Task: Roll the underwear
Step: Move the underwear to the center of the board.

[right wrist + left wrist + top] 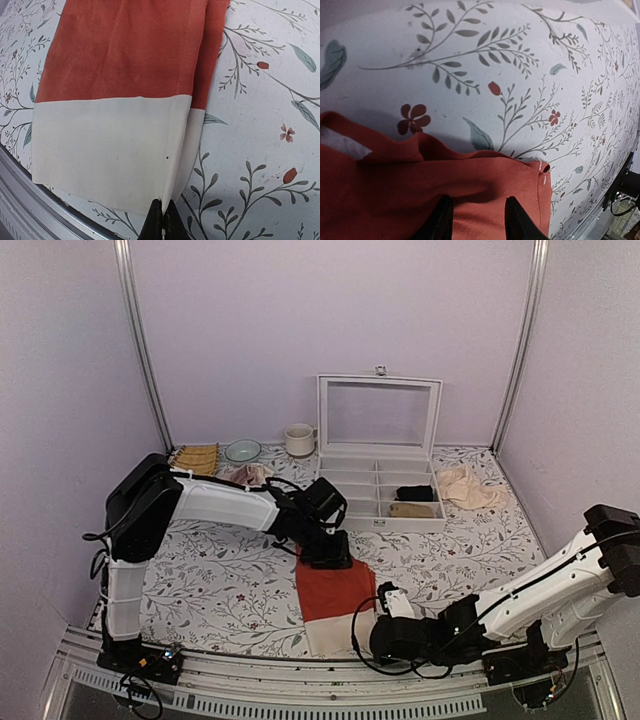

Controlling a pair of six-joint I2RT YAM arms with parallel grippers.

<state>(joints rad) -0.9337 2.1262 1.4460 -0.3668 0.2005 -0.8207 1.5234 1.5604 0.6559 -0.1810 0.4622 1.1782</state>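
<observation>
Underwear (336,592) lies flat near the table's (230,580) front edge; our left gripper (479,206) straddles its far hem, jaws apart, right gripper (163,216) closed at the waistband (110,145). We risk a shallow pinch slipping, skewing the roll

The desk (230,580) is covered in white cloth printed with grey leafy sprigs and small red flowers. The underwear (335,590) lies flat at its near edge, cream waistband nearest. Toward the back stands 1 white compartment box (385,525), lid upright. A beige cloth (465,487) lies to its right. To its left are a mug (298,440), a bowl (242,450), a slatted mat (197,457) and a pink cloth (247,474).
</observation>
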